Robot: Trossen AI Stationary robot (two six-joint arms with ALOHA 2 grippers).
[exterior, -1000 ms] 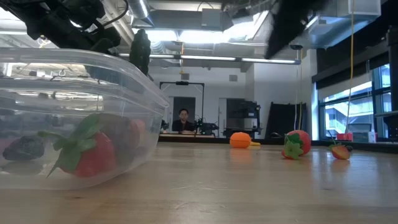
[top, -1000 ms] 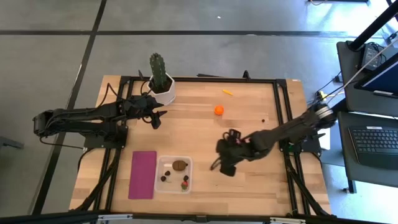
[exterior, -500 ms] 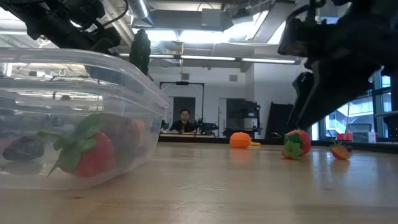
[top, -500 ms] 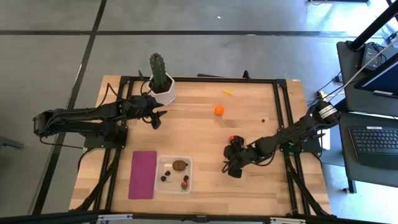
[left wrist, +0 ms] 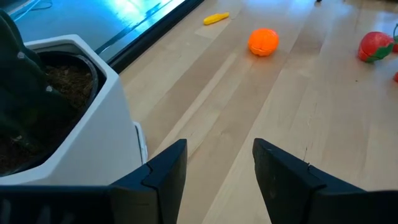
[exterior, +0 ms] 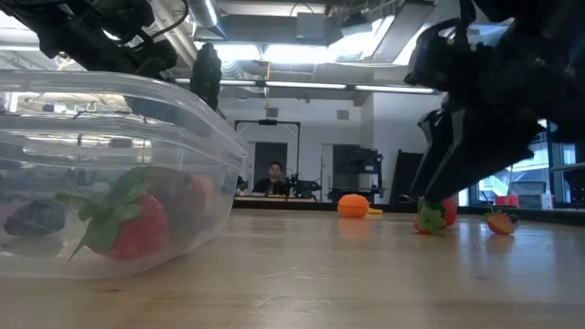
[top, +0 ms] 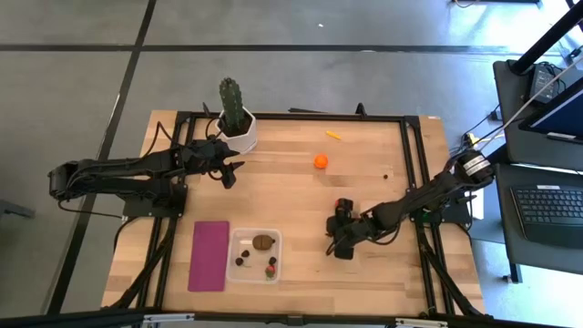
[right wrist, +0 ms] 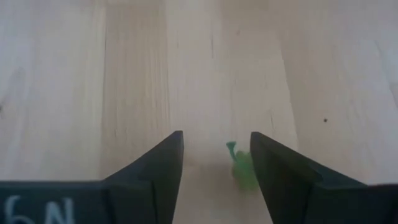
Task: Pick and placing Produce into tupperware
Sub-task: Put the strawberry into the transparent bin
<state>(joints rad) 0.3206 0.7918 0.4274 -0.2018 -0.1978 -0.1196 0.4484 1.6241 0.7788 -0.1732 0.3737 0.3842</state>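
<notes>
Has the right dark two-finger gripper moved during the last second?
Yes. The right gripper shifted slightly right, away from the clear plastic tub, and came down low over a red strawberry.

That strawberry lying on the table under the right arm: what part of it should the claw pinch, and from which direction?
Probably the rounded red body of the strawberry, from straight above, one finger on each side. It lies on the table with other red fruit close by, but nothing blocks a top-down approach. Its green leafy cap looks thin and floppy, a poor hold. The right gripper is open over it, cap between the fingers.
</notes>
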